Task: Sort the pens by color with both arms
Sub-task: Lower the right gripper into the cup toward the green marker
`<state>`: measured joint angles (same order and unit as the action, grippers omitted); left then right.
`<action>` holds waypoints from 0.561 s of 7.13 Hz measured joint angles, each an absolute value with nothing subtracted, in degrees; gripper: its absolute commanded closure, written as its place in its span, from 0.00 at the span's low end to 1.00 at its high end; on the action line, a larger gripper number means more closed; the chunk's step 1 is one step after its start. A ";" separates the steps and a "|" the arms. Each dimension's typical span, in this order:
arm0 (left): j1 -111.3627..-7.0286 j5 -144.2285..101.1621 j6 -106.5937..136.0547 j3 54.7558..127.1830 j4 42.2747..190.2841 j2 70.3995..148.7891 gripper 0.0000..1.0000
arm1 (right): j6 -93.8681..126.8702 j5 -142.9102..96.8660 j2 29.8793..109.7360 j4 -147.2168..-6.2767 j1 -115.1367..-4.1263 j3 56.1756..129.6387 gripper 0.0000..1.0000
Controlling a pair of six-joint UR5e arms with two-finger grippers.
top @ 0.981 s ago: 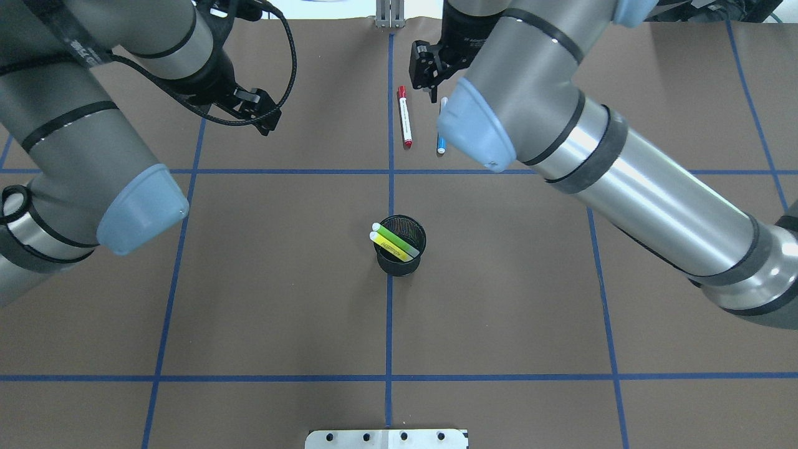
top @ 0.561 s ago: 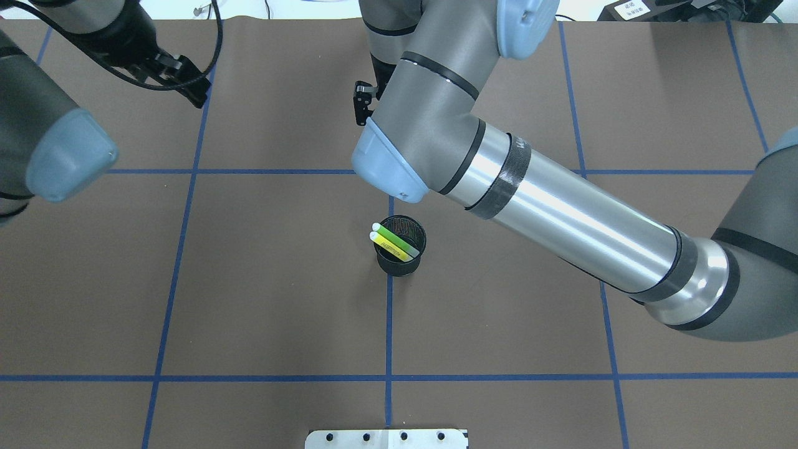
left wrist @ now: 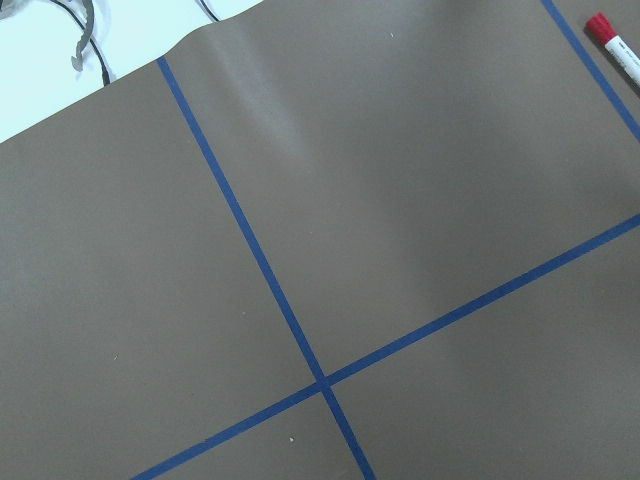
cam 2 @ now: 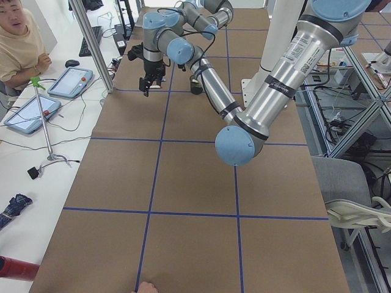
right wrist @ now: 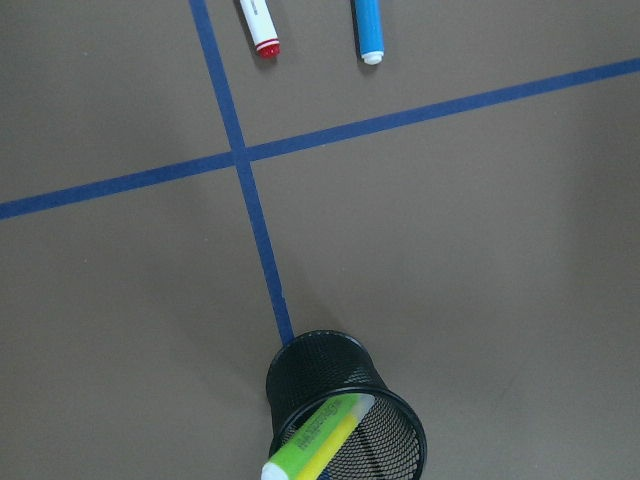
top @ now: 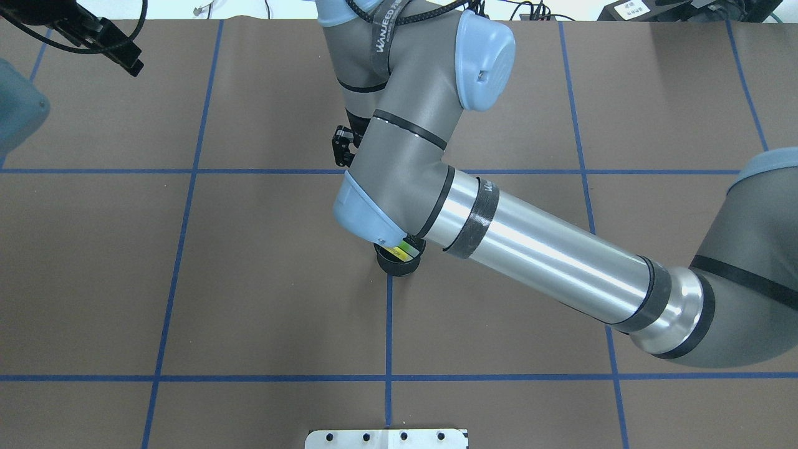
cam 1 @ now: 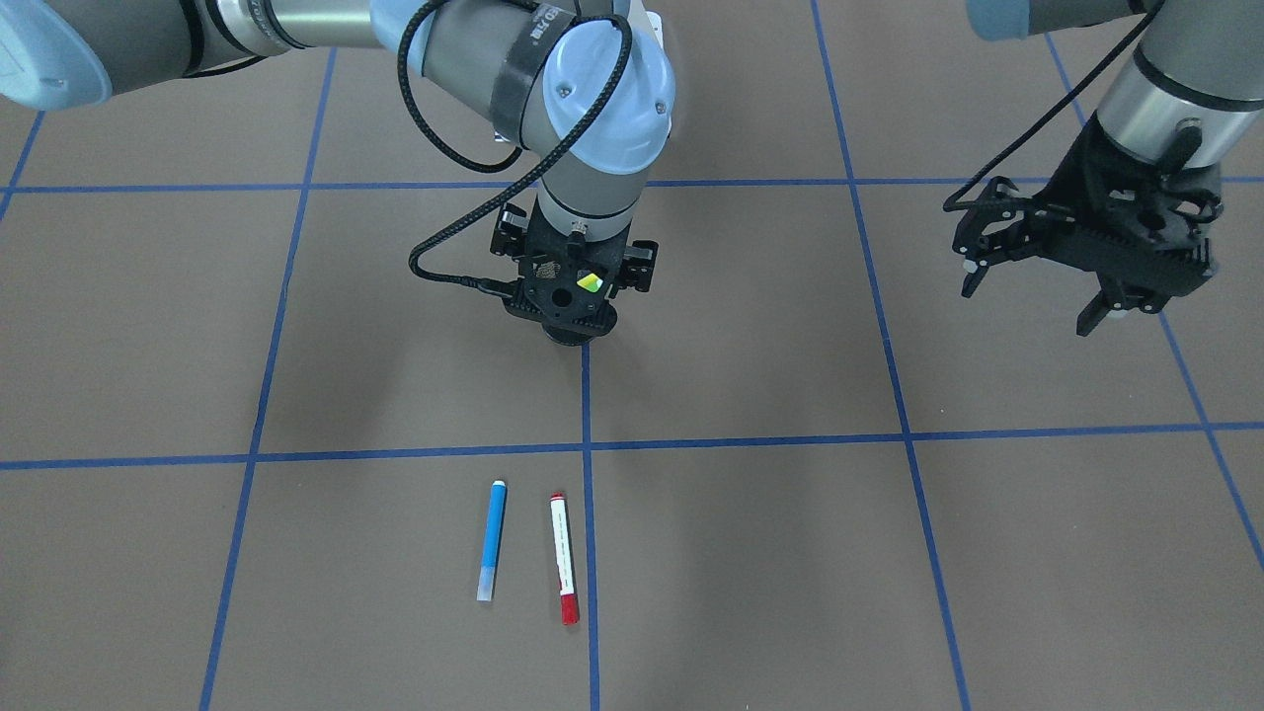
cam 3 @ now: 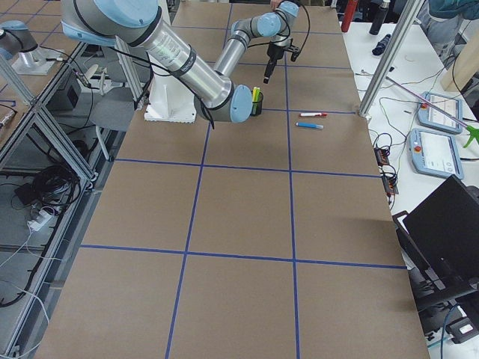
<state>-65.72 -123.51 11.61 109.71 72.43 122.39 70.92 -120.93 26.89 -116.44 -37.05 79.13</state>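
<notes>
A blue pen (cam 1: 491, 541) and a white pen with red caps (cam 1: 563, 559) lie side by side on the brown mat, far from the robot. The light green pen (right wrist: 322, 428) and the yellow pen (top: 393, 251) lean inside the black mesh cup (right wrist: 300, 350). My right gripper (cam 1: 576, 314) hangs just beyond the cup, on the side of the two lying pens, and hides most of it in the front view. Its fingers stand open. My left gripper (cam 1: 1037, 296) hovers open and empty far off to the robot's left.
Blue tape lines divide the mat into squares. The right arm's forearm (top: 536, 249) stretches over the table's middle. A white base plate (top: 386, 438) sits at the near edge. A person (cam 2: 21, 36) sits by tablets beside the table.
The right arm swung back from above the blue and red pens to the cup, and now covers part of it from overhead. The left gripper drew away toward the far left corner.
</notes>
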 measured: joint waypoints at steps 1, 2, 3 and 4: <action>-66.16 -123.55 11.15 109.78 72.43 122.37 0.00 | 72.90 -120.96 27.10 -113.11 -36.21 77.04 0.35; -66.40 -123.57 10.93 109.90 72.44 122.35 0.00 | 74.62 -120.99 27.19 -110.88 -35.53 75.20 0.35; -66.48 -123.57 10.88 110.05 72.46 122.36 0.00 | 76.32 -121.14 27.22 -109.92 -35.05 74.10 0.41; -66.50 -123.57 10.88 110.15 72.46 122.38 0.00 | 77.40 -121.72 27.20 -109.60 -34.70 73.56 0.51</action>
<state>-66.50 -123.57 10.88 110.15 72.46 122.38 77.40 -121.72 27.20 -109.60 -34.70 73.56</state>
